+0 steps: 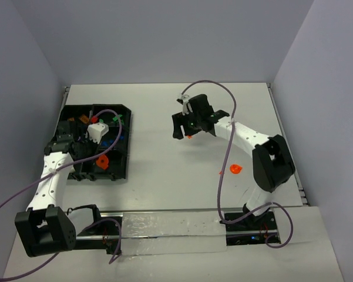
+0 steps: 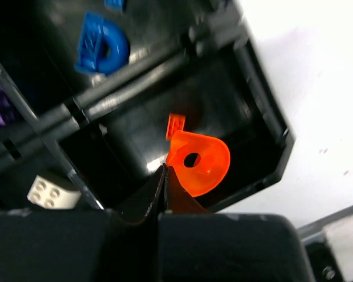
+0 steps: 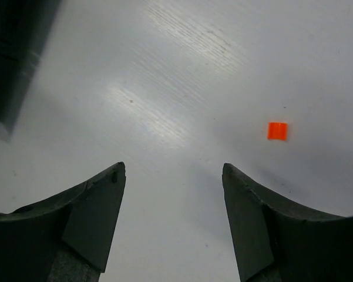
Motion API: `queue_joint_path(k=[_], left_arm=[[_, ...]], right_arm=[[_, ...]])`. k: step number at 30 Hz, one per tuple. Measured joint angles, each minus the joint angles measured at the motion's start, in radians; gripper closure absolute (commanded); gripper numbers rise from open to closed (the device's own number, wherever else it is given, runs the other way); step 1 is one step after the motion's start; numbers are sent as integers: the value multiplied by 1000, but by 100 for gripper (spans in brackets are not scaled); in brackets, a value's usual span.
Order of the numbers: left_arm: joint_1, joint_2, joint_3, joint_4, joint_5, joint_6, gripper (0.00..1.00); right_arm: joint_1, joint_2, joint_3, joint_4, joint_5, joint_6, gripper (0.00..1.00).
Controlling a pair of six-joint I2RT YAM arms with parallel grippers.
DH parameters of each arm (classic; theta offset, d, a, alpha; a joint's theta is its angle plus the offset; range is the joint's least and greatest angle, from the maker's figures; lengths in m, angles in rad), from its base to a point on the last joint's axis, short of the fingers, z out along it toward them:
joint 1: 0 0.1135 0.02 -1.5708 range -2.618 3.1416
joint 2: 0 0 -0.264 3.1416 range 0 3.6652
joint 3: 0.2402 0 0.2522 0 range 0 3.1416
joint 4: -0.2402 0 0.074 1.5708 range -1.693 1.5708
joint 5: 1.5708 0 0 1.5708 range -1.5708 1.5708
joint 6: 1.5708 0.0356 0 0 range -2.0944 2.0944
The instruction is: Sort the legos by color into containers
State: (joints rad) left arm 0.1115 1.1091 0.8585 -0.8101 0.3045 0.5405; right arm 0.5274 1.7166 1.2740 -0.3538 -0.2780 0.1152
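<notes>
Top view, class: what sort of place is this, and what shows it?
Probably a robot lab test cell: a left arm and right arm bolted to a white table, plain walls around it, and a tray of toy bricks.

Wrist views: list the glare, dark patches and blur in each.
Right wrist view: pale glare streaks cross the table; the small orange brick looks slightly soft. Left wrist view: the tray is nearly black with one bright glint beside the orange rounded piece, and the table at right is washed out white.
</notes>
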Motion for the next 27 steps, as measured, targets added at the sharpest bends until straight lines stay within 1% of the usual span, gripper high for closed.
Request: queue_joint_path(k=[1, 2, 3, 4, 5, 6, 8, 10, 15, 17, 19, 27], left_arm=[[2, 1, -9, -4, -17, 12, 100], [4, 1, -16, -5, -30, 20, 94], [5, 1, -21, -7, -41, 26, 87], [6, 1, -26, -8, -51, 32, 75], [7, 2, -30, -9, -60, 38, 61], [8, 5, -31, -10, -66, 41, 55], [9, 14, -31, -11, -68, 43, 48], [11, 23, -31, -10, -63, 43, 45], [13, 40, 3, -17, -35, 34, 44], [13, 42, 23, -17, -21, 25, 44], [13, 45, 43, -17, -4, 19, 40], [13, 51, 93, -26, 61, 12, 39]], right_arm=[[0, 27, 6, -2, 17, -6, 30], [0, 55, 16, -6, 37, -12, 30], [0, 82, 22, -7, 55, -18, 31], [0, 108, 27, -7, 73, -25, 31], [0, 132, 32, -8, 91, -31, 31], [0, 150, 34, -11, 110, -38, 32], [0, 177, 40, -16, 147, -49, 33], [0, 196, 53, -17, 178, -59, 34], [0, 211, 78, -14, 242, -81, 36], [-1, 220, 89, -12, 261, -86, 38], [-3, 236, 102, -14, 270, -89, 40], [-20, 303, 149, -38, 273, -95, 45]])
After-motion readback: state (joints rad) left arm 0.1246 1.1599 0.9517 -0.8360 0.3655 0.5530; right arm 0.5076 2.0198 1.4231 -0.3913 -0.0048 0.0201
